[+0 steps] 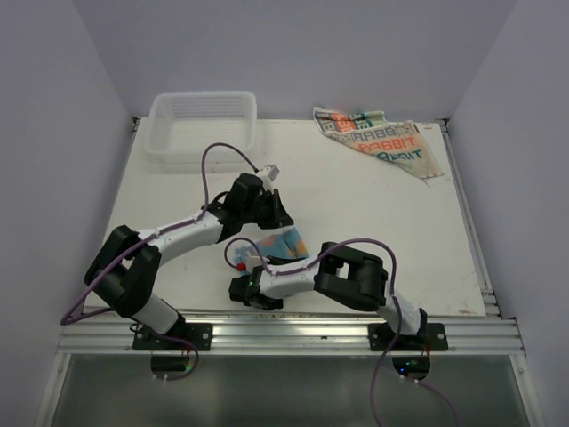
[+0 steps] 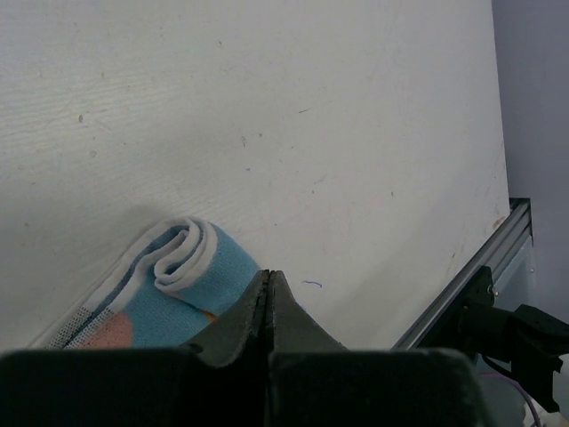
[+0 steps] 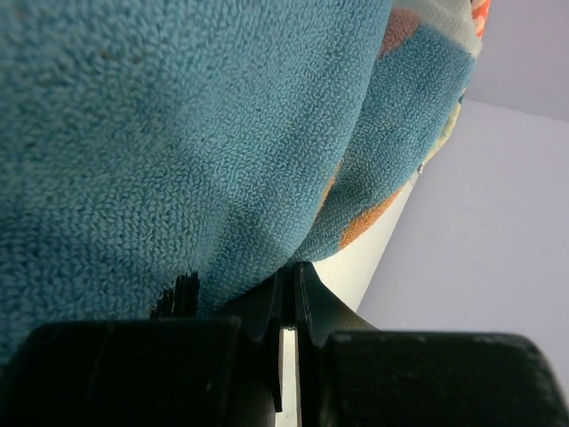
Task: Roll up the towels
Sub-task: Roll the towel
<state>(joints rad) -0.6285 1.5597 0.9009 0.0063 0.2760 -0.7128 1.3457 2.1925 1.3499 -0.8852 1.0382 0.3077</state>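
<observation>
The light blue towel (image 1: 287, 241) lies rolled up at the table's near middle. In the left wrist view its roll (image 2: 178, 276) shows a spiral end with a white hem. My left gripper (image 1: 277, 218) is shut and empty, with its tips (image 2: 268, 277) just right of the roll. My right gripper (image 1: 267, 265) is shut, with its tips (image 3: 289, 271) pressed against the blue towel (image 3: 178, 133), which fills its view. No cloth shows in the slit between the jaws. The cream RABBIT towel (image 1: 378, 140) lies spread out and crumpled at the back right.
A white slatted basket (image 1: 203, 124) stands at the back left. The aluminium rail (image 1: 293, 334) runs along the near edge. Purple walls close in the table on the left, back and right.
</observation>
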